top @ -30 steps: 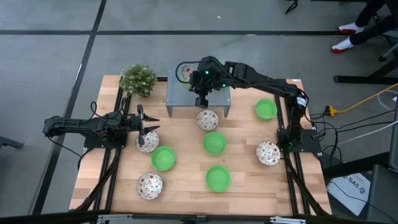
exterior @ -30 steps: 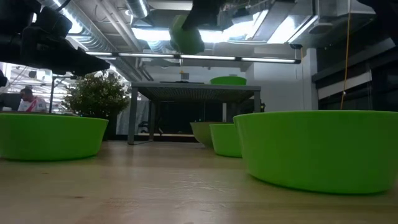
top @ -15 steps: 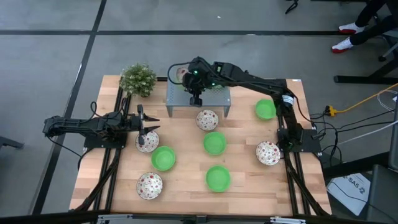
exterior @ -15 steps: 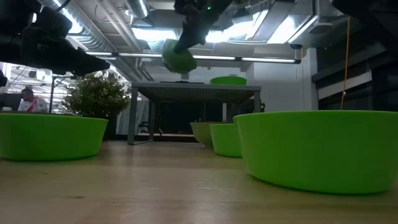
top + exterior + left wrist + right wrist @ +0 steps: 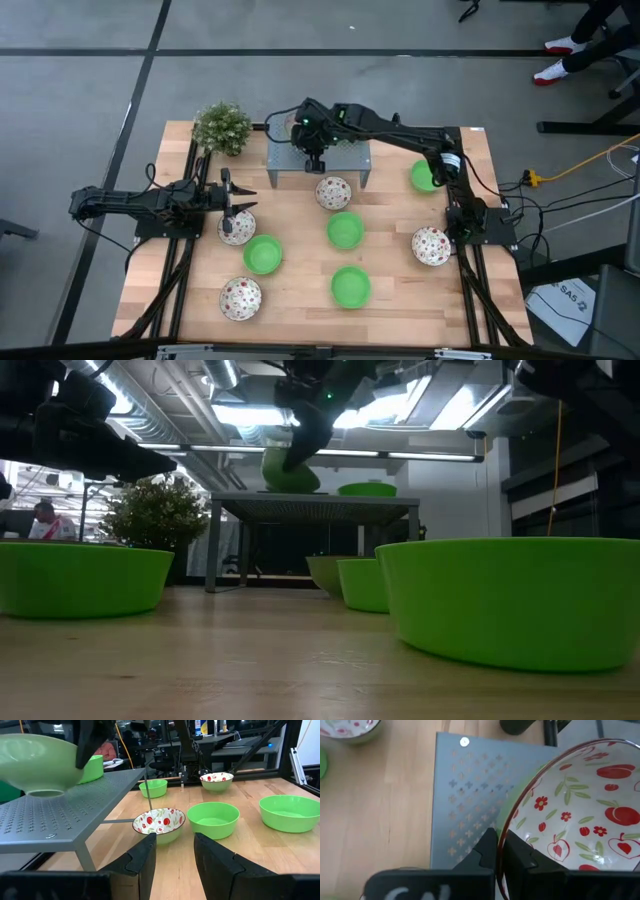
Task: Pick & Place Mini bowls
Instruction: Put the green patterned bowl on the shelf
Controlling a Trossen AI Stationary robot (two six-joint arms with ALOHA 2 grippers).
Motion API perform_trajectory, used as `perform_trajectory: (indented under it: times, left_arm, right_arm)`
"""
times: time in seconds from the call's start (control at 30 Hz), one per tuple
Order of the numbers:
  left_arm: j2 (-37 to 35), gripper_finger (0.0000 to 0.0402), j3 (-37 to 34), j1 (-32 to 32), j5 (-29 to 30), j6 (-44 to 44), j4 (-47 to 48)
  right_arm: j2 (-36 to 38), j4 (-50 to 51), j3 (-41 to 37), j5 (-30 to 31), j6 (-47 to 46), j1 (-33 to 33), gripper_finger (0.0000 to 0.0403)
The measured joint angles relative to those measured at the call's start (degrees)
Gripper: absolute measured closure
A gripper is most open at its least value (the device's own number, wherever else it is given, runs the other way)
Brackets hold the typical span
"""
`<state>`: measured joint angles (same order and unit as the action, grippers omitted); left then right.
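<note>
Grey perforated metal forms the low stand (image 5: pixel 335 158) at the table's far edge. Over its left part, a white bowl with red fruit pattern (image 5: pixel 575 835), green on the outside, is pinched by its rim between the nearly closed fingers of the right gripper (image 5: pixel 498 851), close above the stand's top. The left gripper (image 5: pixel 240 197) is held over another patterned bowl (image 5: pixel 236 230) at the wooden table's (image 5: pixel 300 295) left, its fingers parted narrowly. Plain green bowls (image 5: pixel 345 231) and patterned ones are scattered across the table.
</note>
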<state>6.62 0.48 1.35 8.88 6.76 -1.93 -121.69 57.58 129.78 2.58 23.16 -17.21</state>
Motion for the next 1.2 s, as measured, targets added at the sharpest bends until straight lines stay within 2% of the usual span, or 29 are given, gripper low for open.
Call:
perform_trajectory:
  times: [0.27,0.6,1.2]
  left_arm:
    - [-0.01,0.0274,0.00,0.02,0.02,0.00,0.00]
    - [-0.01,0.0274,0.02,0.00,0.02,0.00,0.00]
    - [-0.01,0.0274,-0.01,0.00,0.00,0.00,0.02]
  right_arm:
    - [-0.19,0.57,0.00,0.93,0.04,-0.22,0.0387]
    - [-0.19,0.33,0.00,1.02,0.02,-0.20,0.0357]
    - [-0.19,0.55,-0.05,0.89,-0.17,-0.20,0.0353]
